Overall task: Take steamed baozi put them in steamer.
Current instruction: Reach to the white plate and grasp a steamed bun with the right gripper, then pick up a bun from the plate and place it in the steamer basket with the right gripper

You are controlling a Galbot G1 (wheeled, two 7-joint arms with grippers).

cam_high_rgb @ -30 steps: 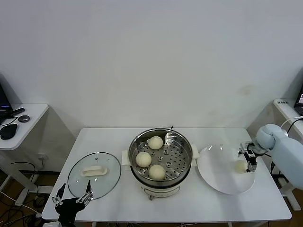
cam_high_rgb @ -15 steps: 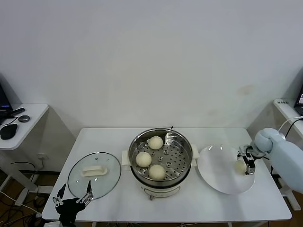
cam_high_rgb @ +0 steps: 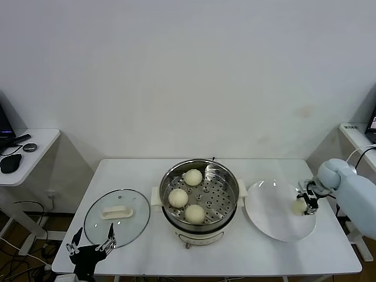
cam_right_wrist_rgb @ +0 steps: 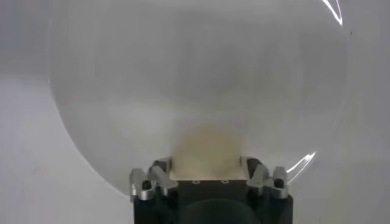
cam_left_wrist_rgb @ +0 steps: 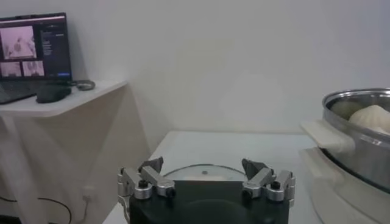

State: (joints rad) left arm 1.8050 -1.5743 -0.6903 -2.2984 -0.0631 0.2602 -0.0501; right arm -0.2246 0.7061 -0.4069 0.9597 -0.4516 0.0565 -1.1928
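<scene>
Right gripper [cam_high_rgb: 305, 202], wide apart a second ago, now closes around the last baozi [cam_high_rgb: 299, 206] on the plate [cam_high_rgb: 273, 220]: pick not yet secured, lift pending. Three baozi already lie in the steamer [cam_high_rgb: 220, 176]. Left gripper [cam_high_rgb: 90, 245] hangs open by the lid [cam_high_rgb: 116, 217].

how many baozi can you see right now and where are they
4. Three baozi sit in the steamer; the fourth baozi is on the white plate, between the right gripper's fingers.

White table [cam_high_rgb: 147, 247] with glass lid [cam_high_rgb: 116, 217], steamer [cam_high_rgb: 200, 194], white plate [cam_high_rgb: 276, 220].
</scene>
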